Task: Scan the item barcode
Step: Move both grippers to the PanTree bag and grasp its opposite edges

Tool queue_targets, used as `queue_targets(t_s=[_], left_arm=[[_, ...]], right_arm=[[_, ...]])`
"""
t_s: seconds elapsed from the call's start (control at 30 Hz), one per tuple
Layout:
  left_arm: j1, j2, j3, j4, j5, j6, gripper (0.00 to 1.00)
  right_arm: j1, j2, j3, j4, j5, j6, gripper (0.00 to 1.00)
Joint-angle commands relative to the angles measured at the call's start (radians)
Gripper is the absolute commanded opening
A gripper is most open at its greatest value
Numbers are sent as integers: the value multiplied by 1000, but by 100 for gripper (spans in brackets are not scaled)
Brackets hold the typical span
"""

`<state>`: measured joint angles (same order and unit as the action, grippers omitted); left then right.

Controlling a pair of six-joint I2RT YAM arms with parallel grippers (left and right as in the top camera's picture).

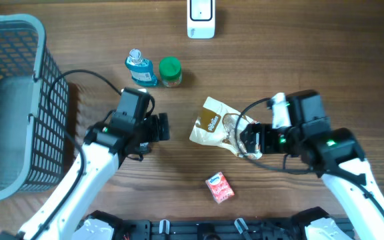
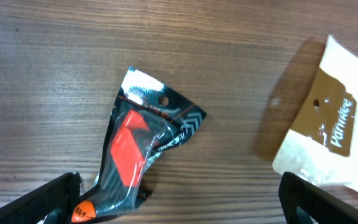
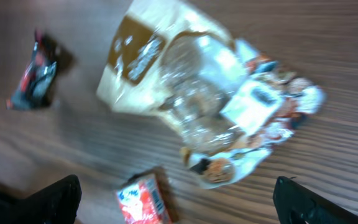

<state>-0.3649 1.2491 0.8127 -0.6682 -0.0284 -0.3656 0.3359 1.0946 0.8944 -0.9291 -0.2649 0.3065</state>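
A white barcode scanner (image 1: 201,19) stands at the table's far edge. A white and brown snack bag (image 1: 212,122) (image 3: 191,93) lies mid-table with a white label (image 3: 257,99) on its clear part. My right gripper (image 1: 247,140) (image 3: 179,202) hovers open over the bag's right end, holding nothing; that view is blurred. A black and red packet (image 2: 138,149) (image 3: 36,78) lies under my left gripper (image 1: 160,127) (image 2: 179,199), which is open, its left finger (image 2: 48,199) beside the packet's lower end. A small red packet (image 1: 219,187) (image 3: 143,202) lies nearer the front.
A grey mesh basket (image 1: 42,40) fills the left side. A blue bottle (image 1: 141,69) and a green-lidded jar (image 1: 171,72) stand behind the left gripper. The bag's left edge (image 2: 328,124) shows in the left wrist view.
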Motion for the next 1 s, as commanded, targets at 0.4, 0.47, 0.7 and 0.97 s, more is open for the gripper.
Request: queue_targets(t_s=[0.4,0.47,0.7,0.97], left_arm=[[0,-77,-139,59,136,-10,100],[0,-77,-139,61,137,-11,100],[0,-52,-139,100,261,-93,100],[-6,174,-138,321,519,-207,100]], right_arm=[[233,225,10,-21,314,283,100],[233,274,10,-1,362,259,100],[233,425,10,65,145,386,94],[233,428,10,47,167,374,87]])
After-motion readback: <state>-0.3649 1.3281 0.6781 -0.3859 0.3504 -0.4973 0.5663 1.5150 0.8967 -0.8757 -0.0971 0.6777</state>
